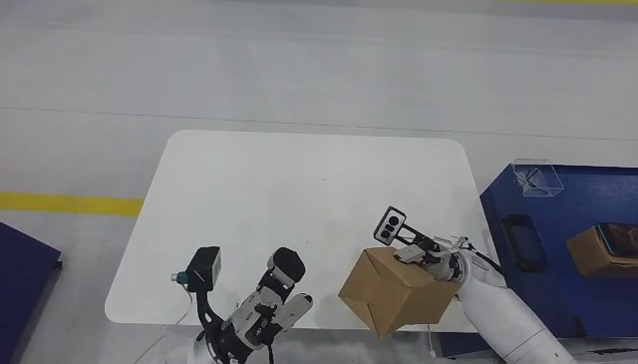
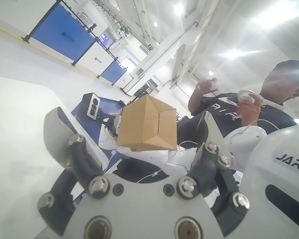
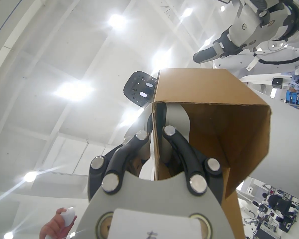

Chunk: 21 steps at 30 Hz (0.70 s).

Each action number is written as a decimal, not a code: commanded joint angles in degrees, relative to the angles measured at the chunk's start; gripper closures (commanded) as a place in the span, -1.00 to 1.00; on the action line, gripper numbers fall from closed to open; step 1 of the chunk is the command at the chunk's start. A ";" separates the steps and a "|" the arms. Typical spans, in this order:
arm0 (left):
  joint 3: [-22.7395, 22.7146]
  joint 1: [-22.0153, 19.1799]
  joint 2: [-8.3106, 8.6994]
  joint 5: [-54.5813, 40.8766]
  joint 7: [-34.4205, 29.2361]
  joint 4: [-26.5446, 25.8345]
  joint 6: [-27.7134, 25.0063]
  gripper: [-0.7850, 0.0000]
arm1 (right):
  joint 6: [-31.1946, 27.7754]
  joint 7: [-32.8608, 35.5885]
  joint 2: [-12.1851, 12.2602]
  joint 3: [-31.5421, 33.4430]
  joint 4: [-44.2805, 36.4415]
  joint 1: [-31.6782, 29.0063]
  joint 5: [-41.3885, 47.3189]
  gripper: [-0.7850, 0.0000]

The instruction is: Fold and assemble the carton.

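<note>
White table (image 1: pixel 299 214), blue cart (image 1: pixel 558 264) beside it, clear container (image 1: pixel 535 177) on the cart, yellow floor line (image 1: pixel 70 203)

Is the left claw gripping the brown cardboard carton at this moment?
No, the left claw stands open and apart from the brown cardboard carton, whose wall the right claw pinches.

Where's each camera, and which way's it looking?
Top view: above the arms, looking down at the table; left gripper and right gripper show.
Left wrist view: on the left arm, facing the carton past the open left gripper.
Right wrist view: on the right arm, facing the ceiling; right gripper clamps carton.
All share the carton.
</note>
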 commanded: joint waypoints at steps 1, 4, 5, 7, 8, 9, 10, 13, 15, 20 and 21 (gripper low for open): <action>0.00 0.00 0.00 -0.03 0.00 0.00 -0.05 -1.00 | -0.23 -2.58 0.03 0.82 -1.07 0.28 -0.08 1.00; 0.00 0.00 0.00 -0.03 0.00 0.00 -0.05 -1.00 | 3.45 -11.40 0.70 5.59 -5.57 0.32 2.60 1.00; 0.00 0.00 0.00 -0.03 0.00 0.00 -0.05 -1.00 | 6.32 -15.07 1.00 7.34 -6.86 -0.45 5.11 1.00; 0.00 0.00 0.00 -0.03 0.00 0.00 -0.05 -1.00 | 10.75 -23.63 1.71 11.66 -10.03 -1.55 8.99 1.00; 0.00 0.00 0.00 -0.03 0.00 0.00 -0.05 -1.00 | 12.10 -28.94 2.06 13.85 -11.26 -2.51 10.55 1.00; 0.00 0.00 0.00 -0.03 0.00 0.00 -0.05 -1.00 | 13.88 -33.65 2.40 15.77 -13.27 -3.65 12.01 1.00; 0.00 0.00 0.00 -0.03 0.00 0.00 -0.05 -1.00 | 15.39 -38.37 2.72 17.90 -15.12 -4.99 14.08 1.00; 0.00 0.00 0.00 -0.03 0.00 0.00 -0.05 -1.00 | 19.03 -54.62 3.56 23.86 -19.71 -9.15 20.88 1.00; 0.00 0.00 0.00 -0.03 0.00 0.00 -0.05 -1.00 | 21.45 -65.40 4.01 27.28 -23.40 -11.72 26.91 1.00; 0.00 0.00 0.00 -0.03 0.00 0.00 -0.05 -1.00 | 19.64 -90.43 4.75 34.18 -29.27 -16.49 43.12 1.00; 0.00 0.00 0.00 -0.03 0.00 0.00 -0.05 -1.00 | 18.50 -96.50 4.92 35.12 -29.85 -17.19 45.87 1.00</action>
